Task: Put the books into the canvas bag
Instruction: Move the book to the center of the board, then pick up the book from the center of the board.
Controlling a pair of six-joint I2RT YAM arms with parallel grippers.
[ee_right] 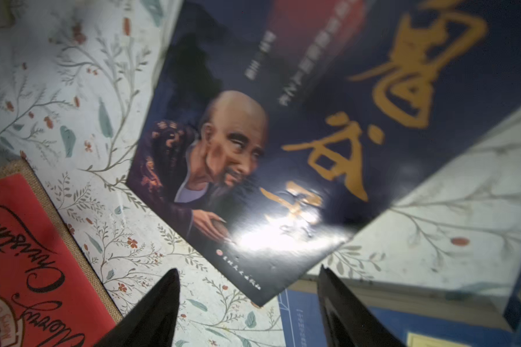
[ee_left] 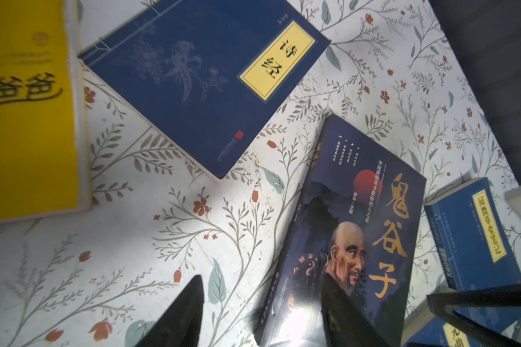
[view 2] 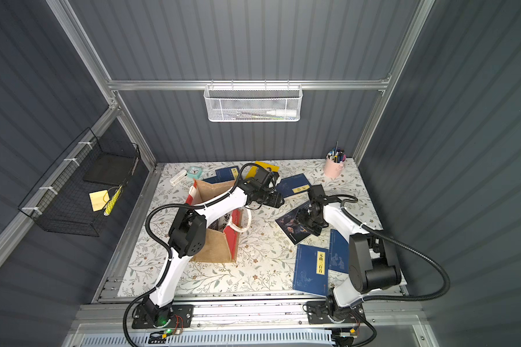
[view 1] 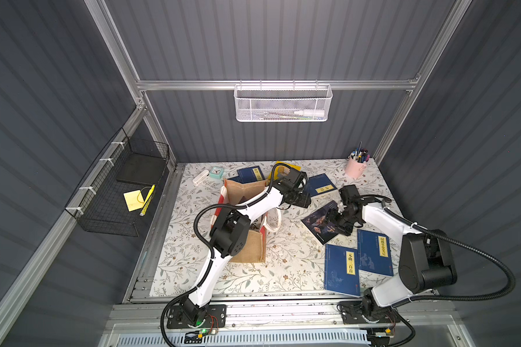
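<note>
Grey ribbed walls [view 1: 268, 39], floral tabletop [view 1: 283, 270].

mesh basket [view 1: 280, 105]: white, on back rail, white tube inside
wire basket [view 1: 109, 210]: black, left wall; holds yellow note [view 1: 133, 200] and yellow pen [view 1: 147, 199]
bench [view 1: 283, 264]: floral cover
bench rear: pink pen cup [view 1: 355, 168], teal clock [view 1: 216, 171]

The left arm [view 1: 211, 270] and the right arm [view 1: 384, 288] are built from smooth white shells and chunky black joints. A black ribbed cable [view 1: 196, 219] is looped along each. Each is set on a black base plate [view 1: 220, 314] with small screws. The left jaws are made of two pointed black fingers [ee_left: 181, 312].
</note>
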